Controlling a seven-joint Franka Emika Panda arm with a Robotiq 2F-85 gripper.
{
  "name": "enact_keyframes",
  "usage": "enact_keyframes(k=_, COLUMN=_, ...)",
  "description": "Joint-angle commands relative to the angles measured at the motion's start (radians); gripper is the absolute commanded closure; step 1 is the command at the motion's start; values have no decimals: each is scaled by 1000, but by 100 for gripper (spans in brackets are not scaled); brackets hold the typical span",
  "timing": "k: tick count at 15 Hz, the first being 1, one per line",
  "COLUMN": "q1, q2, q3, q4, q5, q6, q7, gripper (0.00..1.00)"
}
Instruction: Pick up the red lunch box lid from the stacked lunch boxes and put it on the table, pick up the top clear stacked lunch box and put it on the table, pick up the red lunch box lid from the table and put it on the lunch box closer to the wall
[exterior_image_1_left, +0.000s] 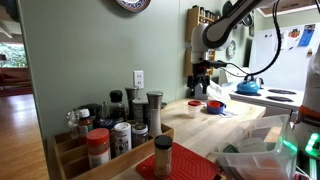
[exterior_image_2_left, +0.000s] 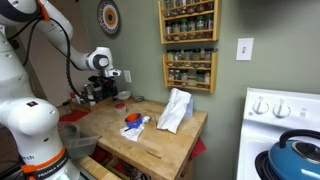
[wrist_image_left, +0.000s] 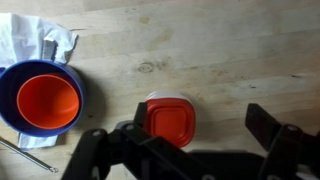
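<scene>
The red lunch box lid (wrist_image_left: 170, 120) sits on the stacked lunch boxes, whose clear rim (wrist_image_left: 168, 97) shows just past it, standing on the light wooden table (wrist_image_left: 220, 50). My gripper (wrist_image_left: 198, 112) is open and empty above them. The lid lies between the fingers, close to the left one. In both exterior views the gripper (exterior_image_1_left: 203, 78) (exterior_image_2_left: 104, 88) hangs over the table near the wall, and the lid (exterior_image_1_left: 195, 104) (exterior_image_2_left: 121, 105) shows as a small red spot below it.
A blue bowl (wrist_image_left: 12, 90) holding a deeper red dish (wrist_image_left: 48, 100) stands beside a white cloth (wrist_image_left: 30, 35). Spice jars (exterior_image_1_left: 120, 125) crowd one end of the table. A blue kettle (exterior_image_1_left: 248, 87) sits on the stove. Spice racks (exterior_image_2_left: 188, 40) hang on the wall.
</scene>
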Motion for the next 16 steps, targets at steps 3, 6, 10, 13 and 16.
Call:
enact_keyframes(k=3, q1=19, q2=78, q3=-37, q4=-13, q5=-35, q6=101, q7=10, gripper=0)
enact_keyframes(k=6, q1=23, q2=106, q3=-46, q4=-15, q5=-57, q6=129, q7=12, gripper=0)
enact_keyframes(k=10, q1=30, q2=138, q3=-60, q4=-16, q5=-101, q6=175, q7=31, gripper=0)
enact_keyframes(k=13, q1=36, q2=157, q3=-73, q4=-14, q5=-135, q6=206, q7=45, gripper=0)
enact_keyframes(k=16, q1=42, q2=167, q3=-84, q4=-12, q5=-155, q6=225, q7=49, gripper=0)
